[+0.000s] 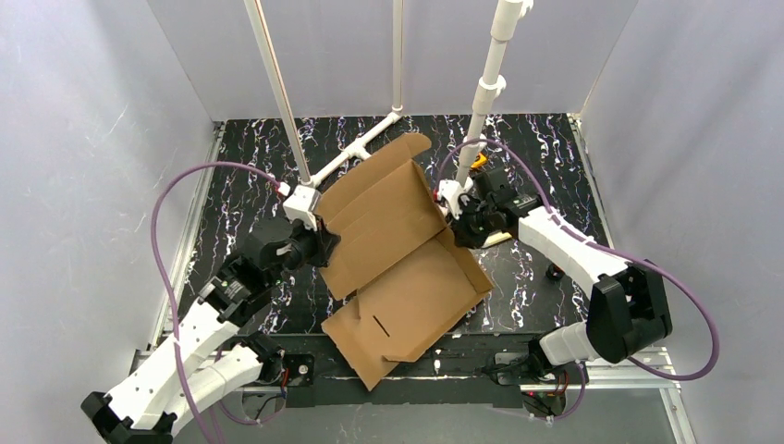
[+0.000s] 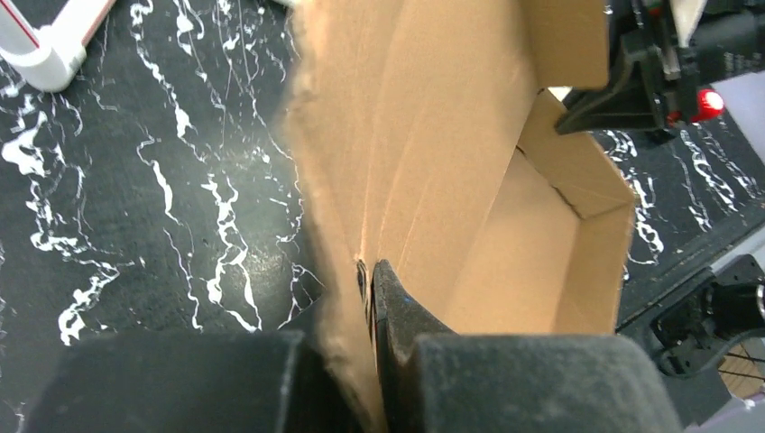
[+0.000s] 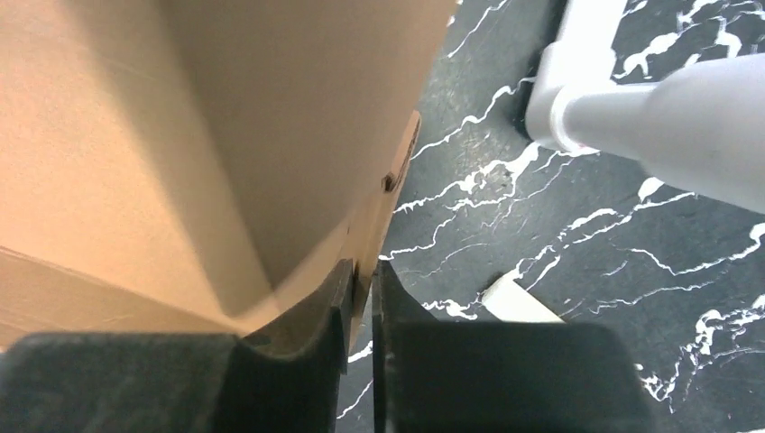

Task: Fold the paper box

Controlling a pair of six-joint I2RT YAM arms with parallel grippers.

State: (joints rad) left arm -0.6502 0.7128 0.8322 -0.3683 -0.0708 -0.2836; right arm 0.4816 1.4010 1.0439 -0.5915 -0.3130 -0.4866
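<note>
Left gripper (image 2: 368, 271) clamps one edge of the paper box (image 1: 407, 277); right gripper (image 3: 361, 271), slightly parted, straddles the opposite edge.

Bright, even light from above; soft shadow beneath the paper box (image 1: 407, 277). In the 2 wrist views the near fingers (image 2: 406, 316) and cardboard edge are blurred; the table (image 2: 135, 225) shows mild glare.
</note>
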